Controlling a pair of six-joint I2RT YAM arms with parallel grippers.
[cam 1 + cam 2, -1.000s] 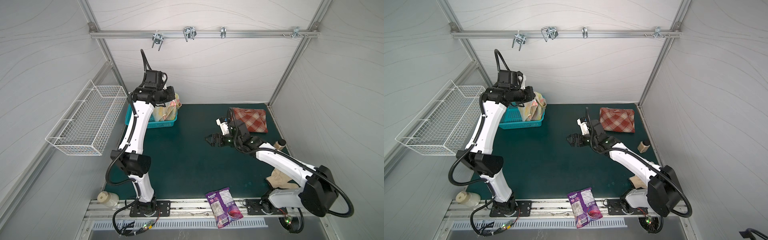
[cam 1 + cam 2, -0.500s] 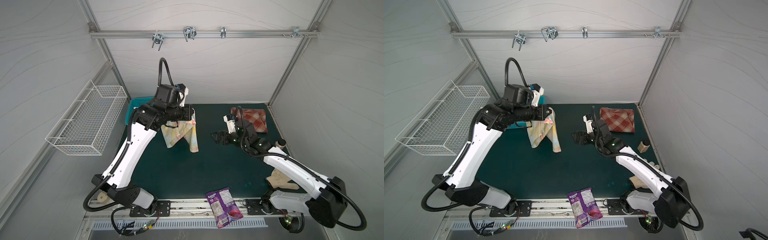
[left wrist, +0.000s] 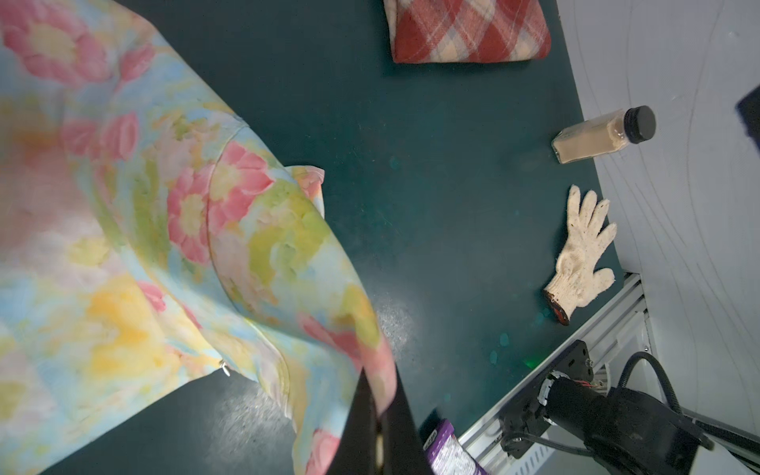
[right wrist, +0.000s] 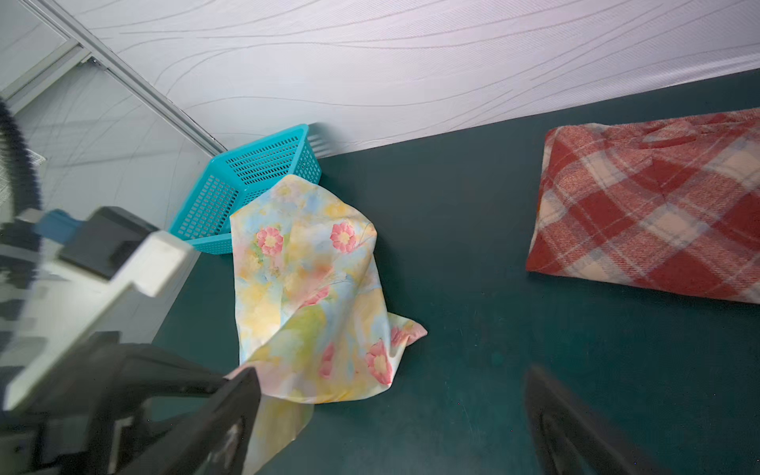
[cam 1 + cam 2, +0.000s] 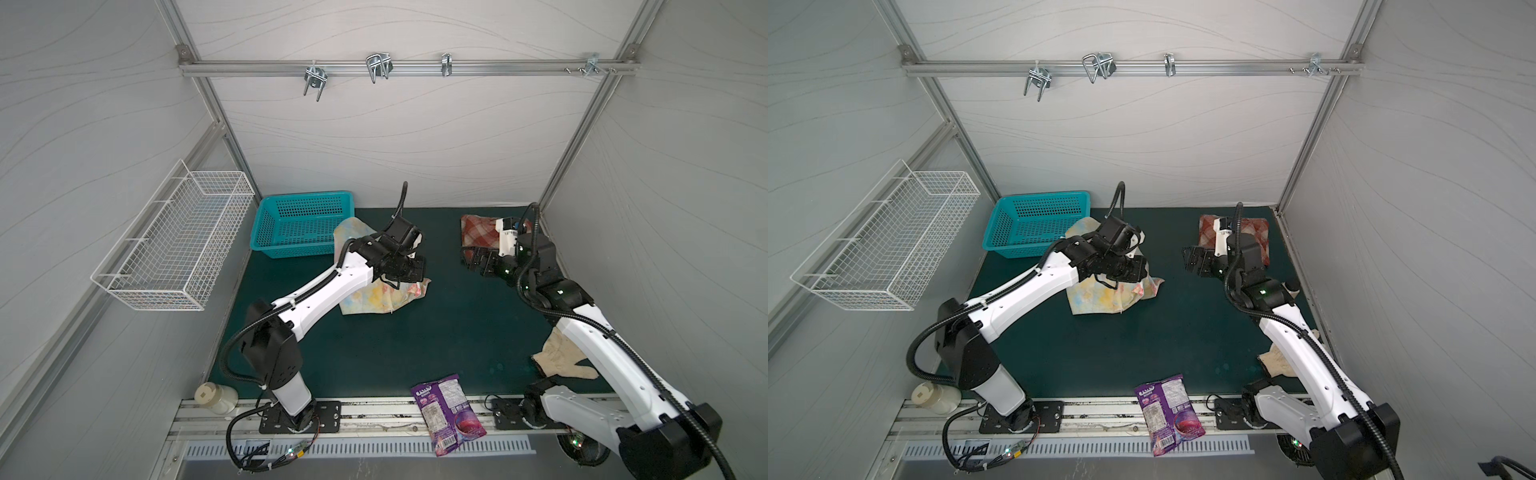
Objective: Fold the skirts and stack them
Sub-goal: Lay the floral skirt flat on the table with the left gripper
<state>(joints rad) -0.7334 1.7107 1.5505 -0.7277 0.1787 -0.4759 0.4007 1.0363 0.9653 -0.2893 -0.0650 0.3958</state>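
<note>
Left claw (image 3: pixel 376 411), pinching the floral skirt (image 5: pixel 374 297) with its bulk heaped below, should spread it flat first; right claw (image 5: pixel 473 258) gapes empty, the folded plaid skirt (image 5: pixel 478 232) just beside it.

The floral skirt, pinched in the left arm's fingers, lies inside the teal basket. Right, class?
No. The floral skirt is pinched in the left arm's fingers, but drapes onto the green mat outside the teal basket, as both top views show.
</note>
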